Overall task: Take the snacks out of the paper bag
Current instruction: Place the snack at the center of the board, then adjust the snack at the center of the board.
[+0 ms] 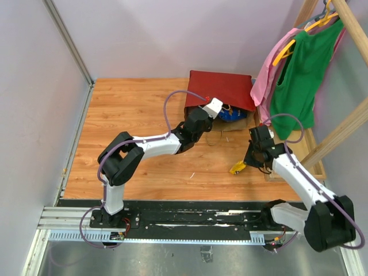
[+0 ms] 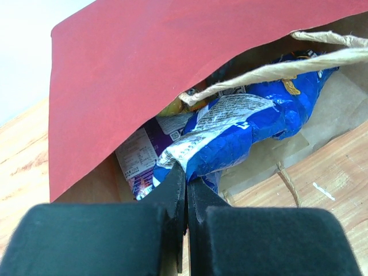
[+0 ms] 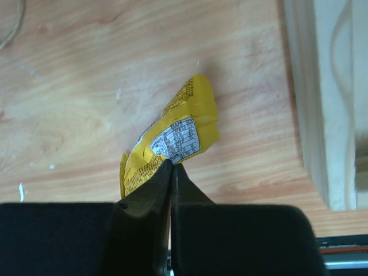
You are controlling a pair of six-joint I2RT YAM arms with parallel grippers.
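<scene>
The red paper bag (image 1: pixel 221 89) lies on its side at the back of the table, its mouth facing me. In the left wrist view its red wall (image 2: pixel 126 75) hangs over the brown inside, with a twisted handle (image 2: pixel 276 69) across the opening. A blue Doritos bag (image 2: pixel 259 115) and a purple packet (image 2: pixel 144 155) lie inside. My left gripper (image 2: pixel 187 175) is shut on the near edge of the blue bag (image 1: pixel 233 113). My right gripper (image 3: pixel 172 167) is shut on a corner of a yellow packet (image 3: pixel 184 129), low over the wood at the right (image 1: pixel 237 168).
A wooden clothes rack (image 1: pixel 322 144) stands at the right with a green top (image 1: pixel 299 75) and a pink garment (image 1: pixel 270 69) on hangers. Its base rail (image 3: pixel 328 103) runs just right of the yellow packet. Walls close off the left and back.
</scene>
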